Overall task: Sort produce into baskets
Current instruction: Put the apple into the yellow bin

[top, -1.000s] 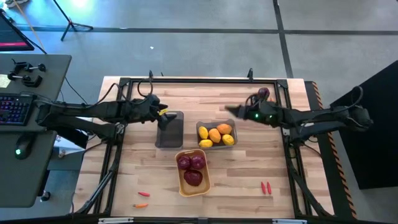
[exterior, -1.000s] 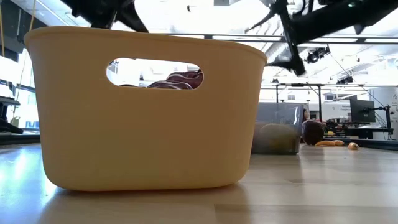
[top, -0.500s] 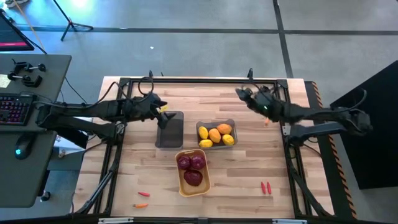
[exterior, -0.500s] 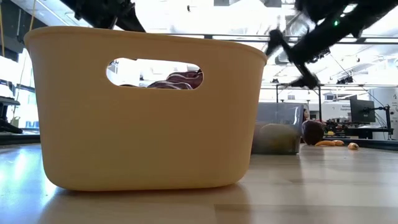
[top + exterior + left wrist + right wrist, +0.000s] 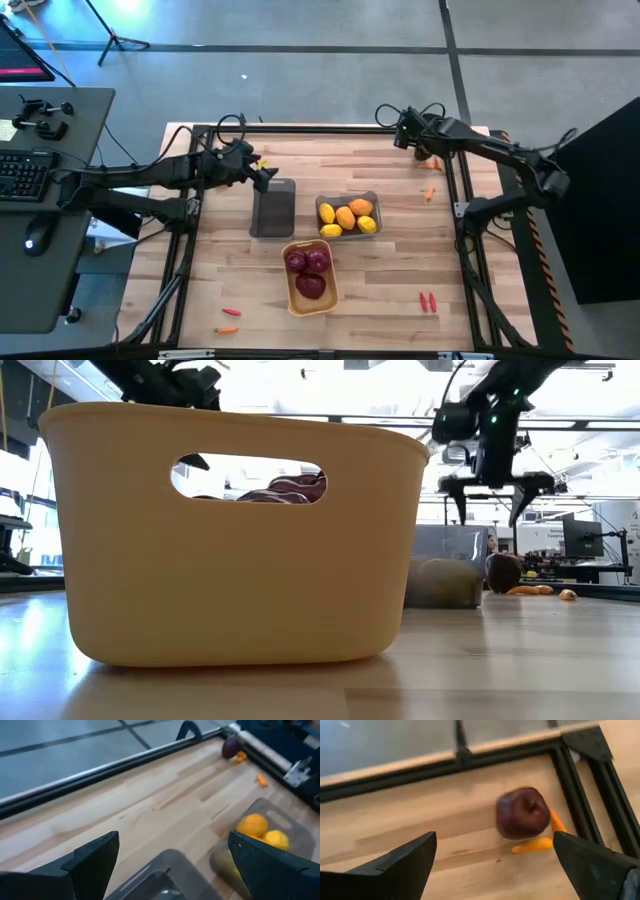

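A: Where's the right hand just now?

B: Upper right of the overhead frame, at the far edge of the table. Its fingers are spread wide with nothing between them. Its own camera looks straight down on a dark red fruit framed in the gap, with two thin carrot pieces touching it beside the black frame rail.

A: So it's lining up for that one?

B: That's my reading. It is open and centred above the fruit, though not yet down around it.

A: And the left hand?

B: Left of centre in the overhead frame, over the far end of the empty grey basket. Its fingers are also wide apart and hold nothing. It looks to be waiting.

A: Where does the rest sit?

B: Centre of the frame: a second grey basket holds the yellow and orange ovals, and the yellow basket below it holds three dark red ones. So the red fruit likely belongs there. Loose carrots lie at lower left and at the right edge, probably meant for the empty basket.
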